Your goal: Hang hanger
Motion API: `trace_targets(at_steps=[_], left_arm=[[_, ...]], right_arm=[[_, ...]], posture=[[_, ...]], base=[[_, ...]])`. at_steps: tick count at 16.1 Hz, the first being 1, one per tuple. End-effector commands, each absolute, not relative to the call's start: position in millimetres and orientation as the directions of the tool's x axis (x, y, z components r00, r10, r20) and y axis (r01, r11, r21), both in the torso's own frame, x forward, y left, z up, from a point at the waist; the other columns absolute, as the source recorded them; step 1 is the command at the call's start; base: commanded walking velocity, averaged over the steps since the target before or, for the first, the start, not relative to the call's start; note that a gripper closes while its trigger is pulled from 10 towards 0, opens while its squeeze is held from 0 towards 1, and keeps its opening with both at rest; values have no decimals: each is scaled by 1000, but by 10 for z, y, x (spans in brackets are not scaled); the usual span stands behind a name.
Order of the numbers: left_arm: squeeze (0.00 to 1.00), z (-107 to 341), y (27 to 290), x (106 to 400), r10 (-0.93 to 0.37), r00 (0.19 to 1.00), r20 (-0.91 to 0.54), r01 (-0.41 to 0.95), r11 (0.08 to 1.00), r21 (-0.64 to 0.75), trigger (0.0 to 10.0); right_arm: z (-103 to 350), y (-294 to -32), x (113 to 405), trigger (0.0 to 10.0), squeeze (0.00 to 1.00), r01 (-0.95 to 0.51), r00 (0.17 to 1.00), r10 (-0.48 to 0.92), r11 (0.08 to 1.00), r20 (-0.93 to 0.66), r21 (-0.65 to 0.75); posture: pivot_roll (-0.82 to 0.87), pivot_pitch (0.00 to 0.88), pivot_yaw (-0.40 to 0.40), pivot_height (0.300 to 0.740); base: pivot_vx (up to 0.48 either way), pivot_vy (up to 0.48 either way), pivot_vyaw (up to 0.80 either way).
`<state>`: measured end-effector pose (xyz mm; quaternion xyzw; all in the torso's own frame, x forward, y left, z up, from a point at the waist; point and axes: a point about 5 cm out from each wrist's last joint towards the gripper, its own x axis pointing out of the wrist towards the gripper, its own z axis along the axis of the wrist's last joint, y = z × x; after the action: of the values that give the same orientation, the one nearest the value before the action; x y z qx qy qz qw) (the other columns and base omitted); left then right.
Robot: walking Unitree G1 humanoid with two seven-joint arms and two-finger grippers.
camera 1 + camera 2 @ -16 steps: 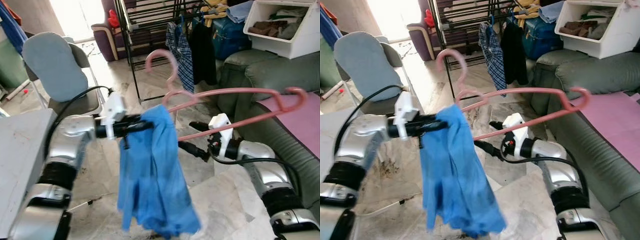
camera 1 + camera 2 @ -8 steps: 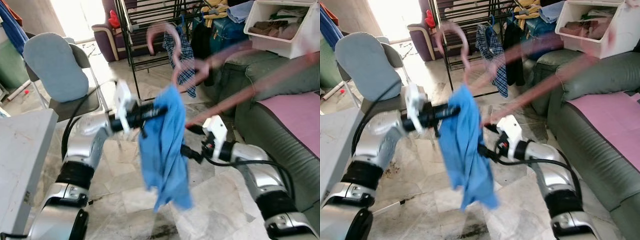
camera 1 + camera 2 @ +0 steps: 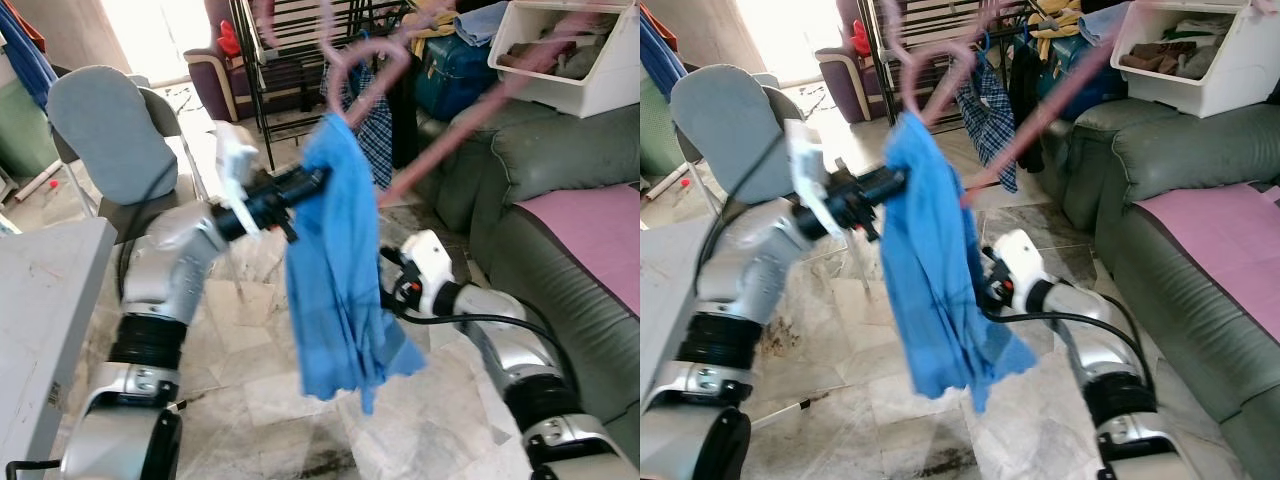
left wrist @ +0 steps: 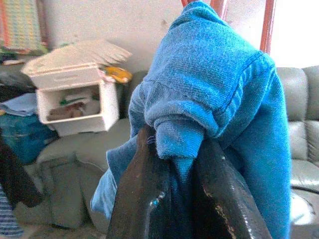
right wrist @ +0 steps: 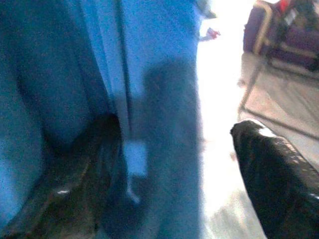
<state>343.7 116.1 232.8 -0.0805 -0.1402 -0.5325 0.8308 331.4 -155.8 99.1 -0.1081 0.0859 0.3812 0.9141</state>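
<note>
Left eye view: the left claw (image 3: 318, 180) holds a blue knitted garment (image 3: 340, 270) draped on a blurred pink plastic hanger (image 3: 400, 90), raised before a black metal drying rack (image 3: 290, 40).

Left wrist view: its black fingers (image 4: 219, 199) pinch the cloth.

Right wrist view: the right claw (image 5: 174, 164) gapes wide against the blue folds, gripping nothing.

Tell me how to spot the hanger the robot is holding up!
Look in front of the black drying rack in the middle of the room. The pink hanger is raised there, with a bright blue garment draped from it and pinched in the left gripper. The rack's own clothes are dark or checked.
</note>
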Motion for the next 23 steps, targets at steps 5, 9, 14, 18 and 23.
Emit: trace_targets(at_steps=[5,9,14,18,23], left_arm=[[0,2613,1333,3470,-821,423,383,875,480,62,0],[0,2562,1435,3467,-812,454,366,860,507,60,0],[0,2394,1372,3383,-864,406,298,898,437,42,0],[0,2177,1267,3297,-901,366,234,924,382,25,0],[0,2219,1136,3273,-917,317,240,941,336,42,0]], right_arm=[[729,-1860,3229,0,0,-648,734,566,749,-376,-137],[656,-2171,3205,0,0,-565,772,441,805,-458,-178],[1121,-2069,3396,10000,1000,-575,810,562,817,-167,-37],[1338,-1966,3380,10000,1000,-733,677,727,680,-113,-13],[1401,-1837,3344,10000,1000,-823,561,822,567,-103,41]], posture=[[-135,0,109,736],[-142,0,109,736],[-138,0,103,736],[-143,0,108,736],[-142,0,113,736]], base=[[0,0,0],[0,0,0],[0,0,0],[0,0,0],[0,0,0]])
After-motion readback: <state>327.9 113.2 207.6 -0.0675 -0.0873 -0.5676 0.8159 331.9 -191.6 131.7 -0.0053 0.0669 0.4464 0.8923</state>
